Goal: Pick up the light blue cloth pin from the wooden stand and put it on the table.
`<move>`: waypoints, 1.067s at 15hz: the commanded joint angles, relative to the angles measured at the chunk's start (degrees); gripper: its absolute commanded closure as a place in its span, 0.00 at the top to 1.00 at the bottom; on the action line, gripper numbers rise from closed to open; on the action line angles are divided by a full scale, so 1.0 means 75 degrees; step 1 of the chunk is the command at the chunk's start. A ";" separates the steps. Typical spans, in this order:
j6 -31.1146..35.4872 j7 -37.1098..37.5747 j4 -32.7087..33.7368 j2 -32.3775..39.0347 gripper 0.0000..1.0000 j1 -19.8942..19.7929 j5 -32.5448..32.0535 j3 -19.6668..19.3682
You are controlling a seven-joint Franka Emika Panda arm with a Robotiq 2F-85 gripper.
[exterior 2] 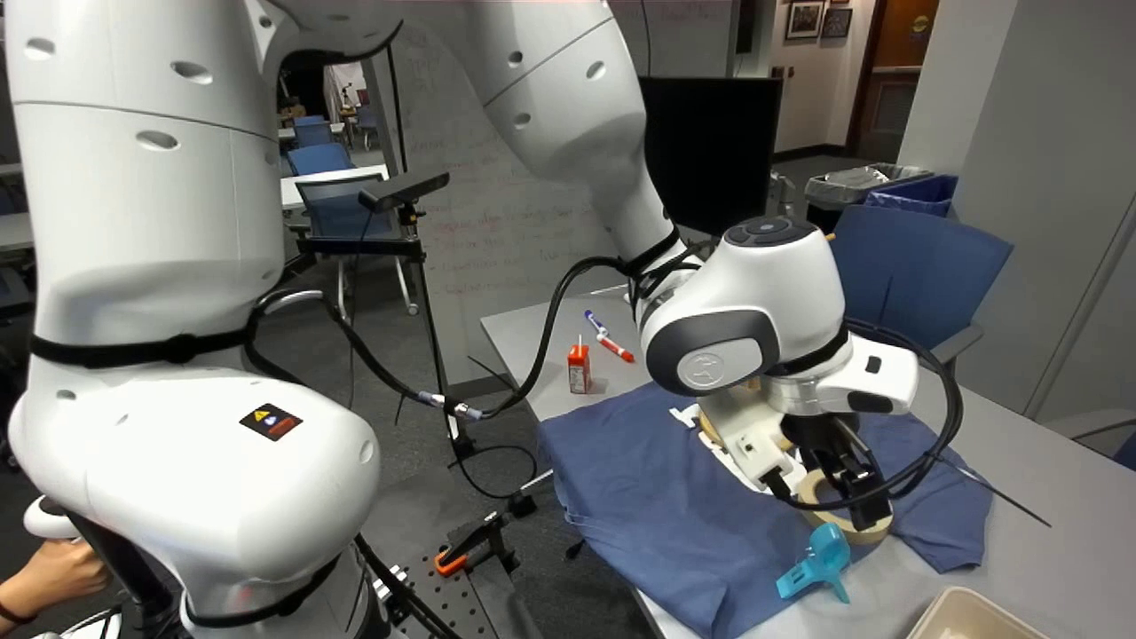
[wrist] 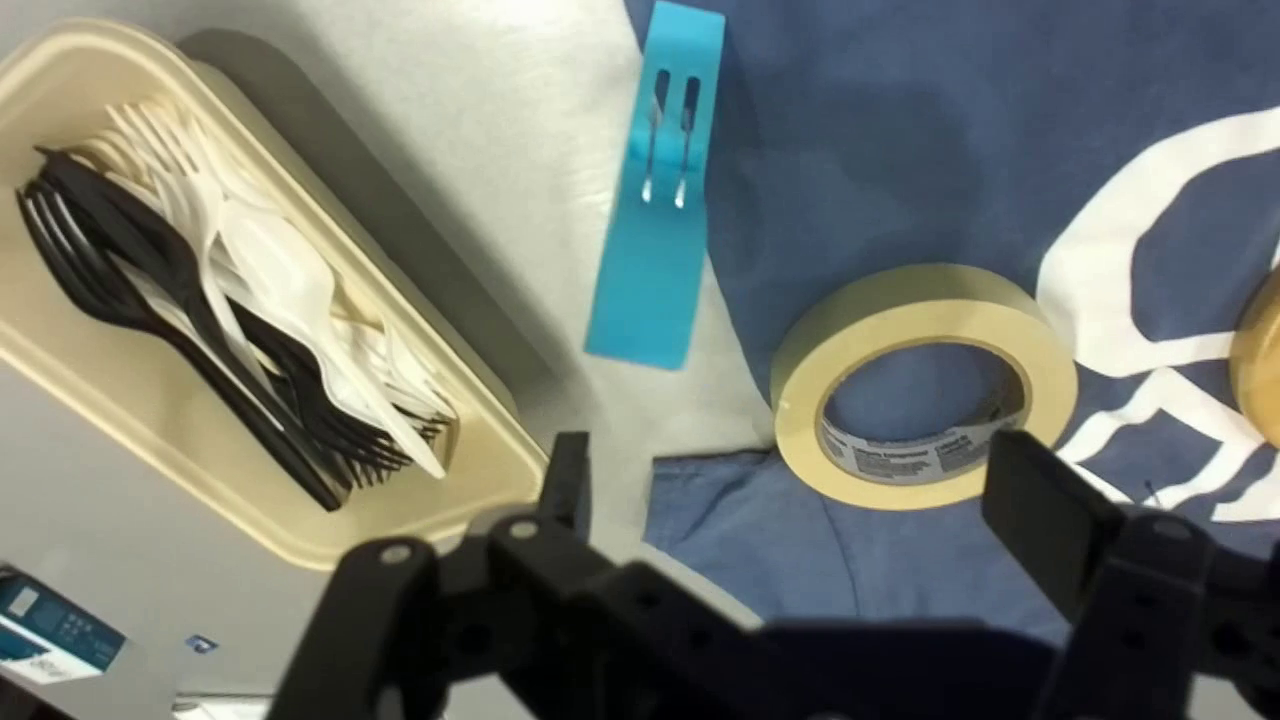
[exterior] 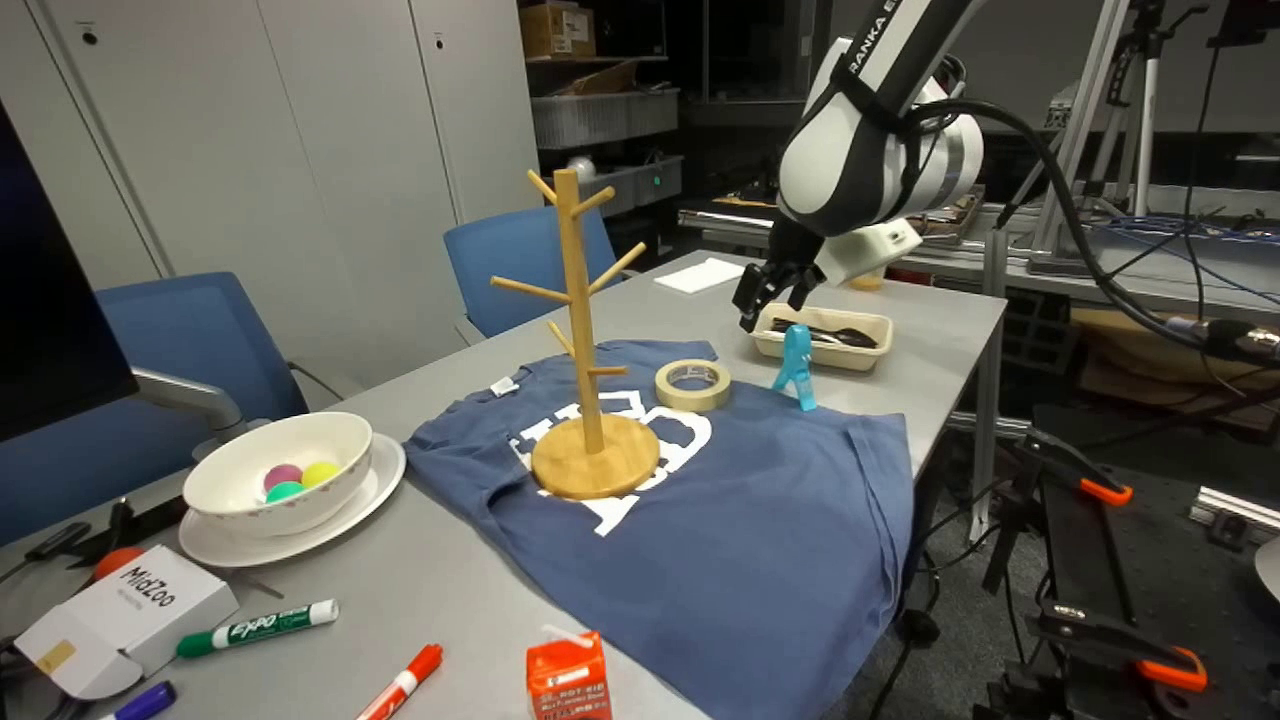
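Note:
The light blue cloth pin (exterior: 797, 360) stands on its prongs at the edge of the dark T-shirt, in both exterior views (exterior 2: 824, 557). In the wrist view the pin (wrist: 650, 240) lies beyond the fingers, partly over bare table. The wooden stand (exterior: 582, 330) is upright on the shirt with nothing on its pegs; in the wrist view only its base edge (wrist: 1262, 360) shows. My gripper (wrist: 790, 450) is open and empty, above the table (exterior: 450, 620) near the tape roll and apart from the pin. It also shows in an exterior view (exterior: 774, 302).
A tape roll (wrist: 925, 390) lies on the dark blue T-shirt (exterior: 760, 510). A beige tray (wrist: 480, 470) of black and white cutlery stands beside the pin. A bowl (exterior: 290, 470) on a plate, markers (exterior: 260, 627) and a small red carton (exterior: 568, 680) are farther along the table.

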 commanded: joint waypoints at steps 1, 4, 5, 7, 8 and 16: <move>-0.0483 0.0350 0.0398 0.0021 1.00 0.0937 -0.0599 -0.0934; -0.0226 0.0233 0.0281 -0.0006 1.00 0.0829 -0.0438 -0.0749; -0.0226 0.0233 0.0266 0.0002 1.00 0.0825 -0.0437 -0.0734; -0.0226 0.0233 0.0226 0.0010 1.00 0.0813 -0.0437 -0.0730; -0.0226 0.0233 0.0225 0.0010 1.00 0.0812 -0.0437 -0.0729; -0.1546 0.0109 0.1340 0.0358 1.00 0.0308 -0.0488 -0.0527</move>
